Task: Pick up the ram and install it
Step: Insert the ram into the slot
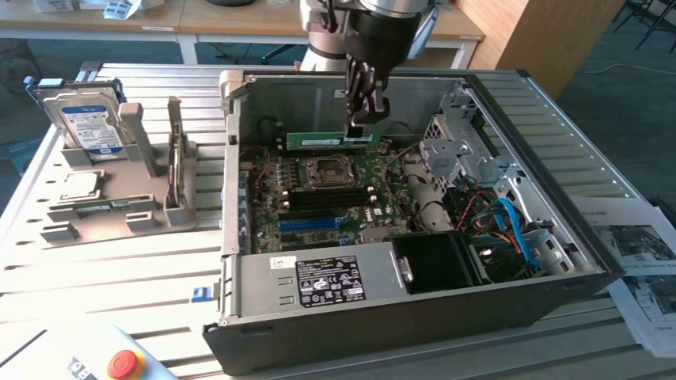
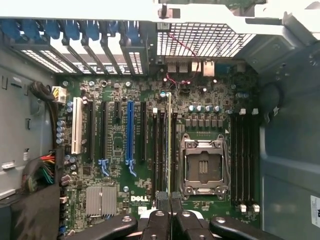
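ram on edge, one end gripped btwn shut jaws, beside cpu socket

Green ram; green motherboard; blue slot; black case.

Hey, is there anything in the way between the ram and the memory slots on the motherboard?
Nothing visible does. The pincer is shut on the ram, held on edge over the black memory slots beside the processor socket; those slots look empty and no cable crosses them.
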`<state>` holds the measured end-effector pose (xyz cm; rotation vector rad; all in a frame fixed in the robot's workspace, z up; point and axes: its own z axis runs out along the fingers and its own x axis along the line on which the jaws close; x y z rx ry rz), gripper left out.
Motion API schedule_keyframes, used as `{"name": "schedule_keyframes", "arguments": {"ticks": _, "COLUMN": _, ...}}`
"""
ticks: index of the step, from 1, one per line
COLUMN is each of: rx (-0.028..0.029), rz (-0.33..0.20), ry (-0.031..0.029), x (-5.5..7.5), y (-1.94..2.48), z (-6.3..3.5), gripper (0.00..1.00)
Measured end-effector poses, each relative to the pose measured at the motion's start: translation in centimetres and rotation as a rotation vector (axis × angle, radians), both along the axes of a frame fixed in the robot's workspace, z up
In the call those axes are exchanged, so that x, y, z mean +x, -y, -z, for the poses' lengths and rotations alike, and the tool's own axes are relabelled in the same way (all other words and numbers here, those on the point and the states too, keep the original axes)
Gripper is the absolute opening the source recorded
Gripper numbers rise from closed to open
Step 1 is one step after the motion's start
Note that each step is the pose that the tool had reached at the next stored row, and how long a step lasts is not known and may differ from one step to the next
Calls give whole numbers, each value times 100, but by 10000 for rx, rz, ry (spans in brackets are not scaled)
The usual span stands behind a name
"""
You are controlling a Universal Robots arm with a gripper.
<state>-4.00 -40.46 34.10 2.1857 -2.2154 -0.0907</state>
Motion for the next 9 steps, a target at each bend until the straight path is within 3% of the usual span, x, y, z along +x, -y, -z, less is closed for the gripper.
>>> {"name": "schedule_keyframes", "arguments": {"ticks": 9, "rx": 1, "rz": 1, "ry": 26, "x": 0, "y": 0, "z": 160, "gripper": 12}}
